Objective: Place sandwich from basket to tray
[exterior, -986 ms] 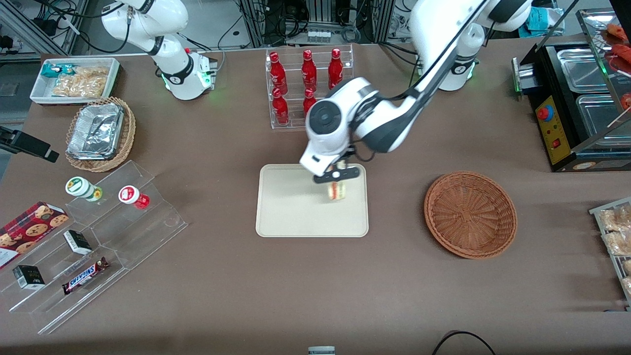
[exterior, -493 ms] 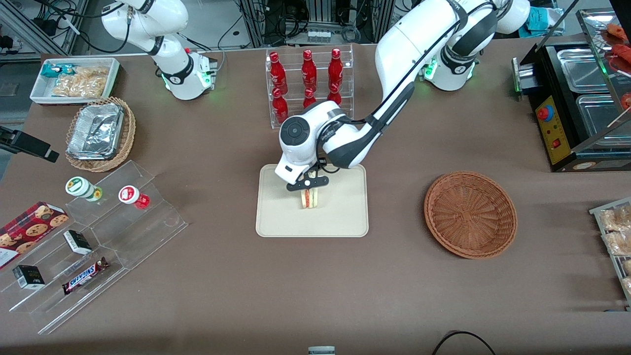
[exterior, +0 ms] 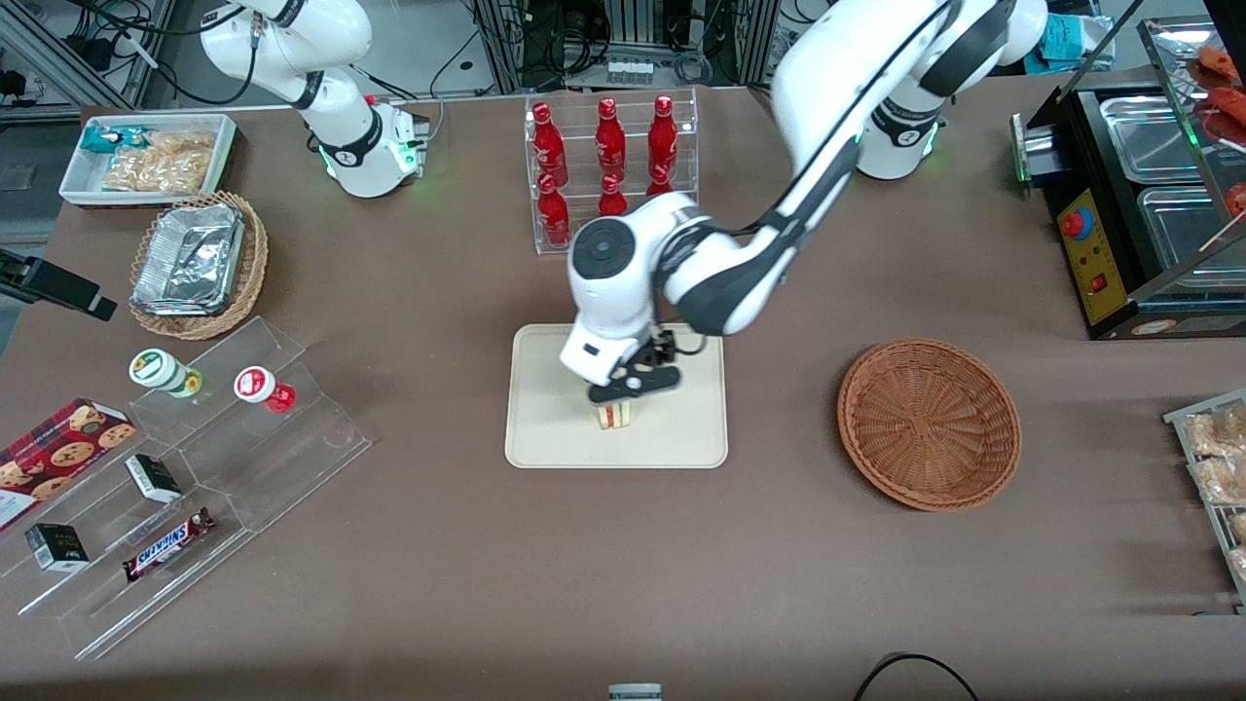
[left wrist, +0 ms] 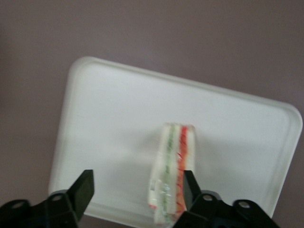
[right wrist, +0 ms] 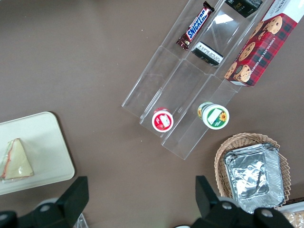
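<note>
Gripper (exterior: pixel 615 402) of the working arm hangs over the tray (exterior: pixel 545 428) at the centre of the front frame, its fingers (left wrist: pixel 84 190) spread apart with the sandwich (exterior: pixel 613 416) lying between them but not clamped. Sandwich rests on the tray's surface, its red and green layers showing, near the middle of the tray. Basket (exterior: pixel 929 424) sits well apart at centre right of the front frame, toward the working arm's end of the table (exterior: pixel 623 574).
</note>
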{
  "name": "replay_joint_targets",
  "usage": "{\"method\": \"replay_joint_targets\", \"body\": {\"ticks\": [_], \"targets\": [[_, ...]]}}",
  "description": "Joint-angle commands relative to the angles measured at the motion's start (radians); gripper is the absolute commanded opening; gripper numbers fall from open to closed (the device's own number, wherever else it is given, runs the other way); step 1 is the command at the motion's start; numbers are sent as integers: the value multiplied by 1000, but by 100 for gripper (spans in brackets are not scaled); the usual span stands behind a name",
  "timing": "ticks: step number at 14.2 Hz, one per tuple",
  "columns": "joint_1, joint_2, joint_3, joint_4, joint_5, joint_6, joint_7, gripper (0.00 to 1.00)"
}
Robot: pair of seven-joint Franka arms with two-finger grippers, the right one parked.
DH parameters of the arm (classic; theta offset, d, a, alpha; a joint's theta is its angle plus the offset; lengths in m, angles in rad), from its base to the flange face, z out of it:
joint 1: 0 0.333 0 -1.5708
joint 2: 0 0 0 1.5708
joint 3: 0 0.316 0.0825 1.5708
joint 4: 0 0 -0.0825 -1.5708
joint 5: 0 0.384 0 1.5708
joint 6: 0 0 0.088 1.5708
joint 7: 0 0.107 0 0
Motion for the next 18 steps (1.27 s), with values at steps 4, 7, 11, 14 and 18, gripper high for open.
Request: {"method": "replay_joint_targets", "body": {"ticks": [4,7,11,14,18], "targets": [[235,-320,-4,-56,-80,-397,381,100],[384,-424,-7,-85,-154,-488,532,100],[554,-537,-51,-168,-166,-493,583,100],[585,-693,-53,-341,-165,-482,646,100],[585,-735,-56,-375,-184,-485,650,100]]}}
